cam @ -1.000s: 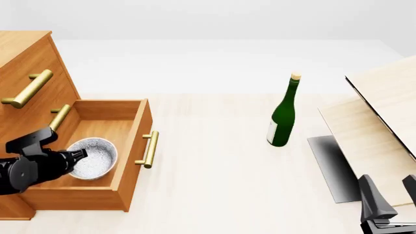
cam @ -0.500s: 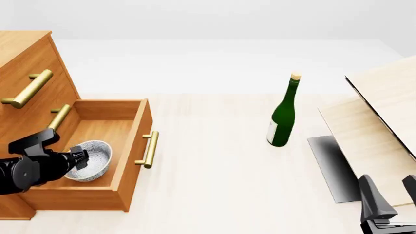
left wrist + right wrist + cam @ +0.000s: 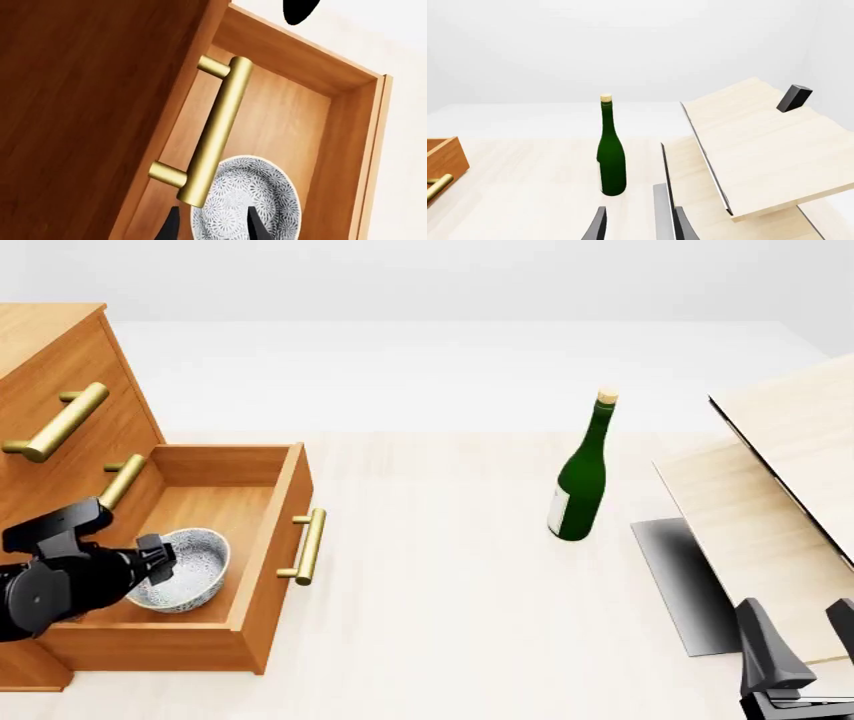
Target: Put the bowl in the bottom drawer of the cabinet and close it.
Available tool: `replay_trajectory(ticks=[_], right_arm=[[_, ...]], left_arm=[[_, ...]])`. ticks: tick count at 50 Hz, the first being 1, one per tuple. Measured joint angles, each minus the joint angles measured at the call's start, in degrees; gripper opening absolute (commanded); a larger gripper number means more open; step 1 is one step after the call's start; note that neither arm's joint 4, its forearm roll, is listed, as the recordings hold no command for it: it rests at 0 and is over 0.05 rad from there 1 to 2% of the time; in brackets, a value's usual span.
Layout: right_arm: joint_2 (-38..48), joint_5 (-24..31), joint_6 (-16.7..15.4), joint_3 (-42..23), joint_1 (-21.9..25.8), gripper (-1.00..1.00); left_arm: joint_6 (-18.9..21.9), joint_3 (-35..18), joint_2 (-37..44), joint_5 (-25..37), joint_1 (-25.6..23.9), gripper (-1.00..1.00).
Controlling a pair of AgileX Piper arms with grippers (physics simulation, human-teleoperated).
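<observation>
I see the speckled bowl (image 3: 186,567) tilted inside the open bottom drawer (image 3: 274,540); my left gripper (image 3: 150,560), at its nine o'clock, stands spread around its rim.

Two glossy black arms are being shown, each left gripper (image 3: 150,558) and right gripper (image 3: 801,635) finger rendered as a dark tapered blade.

Pale wood table (image 3: 441,570) and what stands on it

The cabinet (image 3: 54,370) stands behind the left gripper (image 3: 151,562); a green bottle (image 3: 582,475) stands upright well to its right, with light-wood boards (image 3: 767,490) beyond, above the right gripper (image 3: 801,640).
</observation>
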Motion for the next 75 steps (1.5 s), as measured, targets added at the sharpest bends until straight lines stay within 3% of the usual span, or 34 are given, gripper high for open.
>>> replay_trajectory(ticks=[30,75], right_arm=[[0.0,0.0,0.0,0.0,0.0,1.0],[0.0,0.0,0.0,0.0,0.0,1.0]], left_arm=[[0.54,1.16,-9.39,4.72,-1.44,1.0],[-1.46,1.29,-20.48,10.85,-9.83,1.0]])
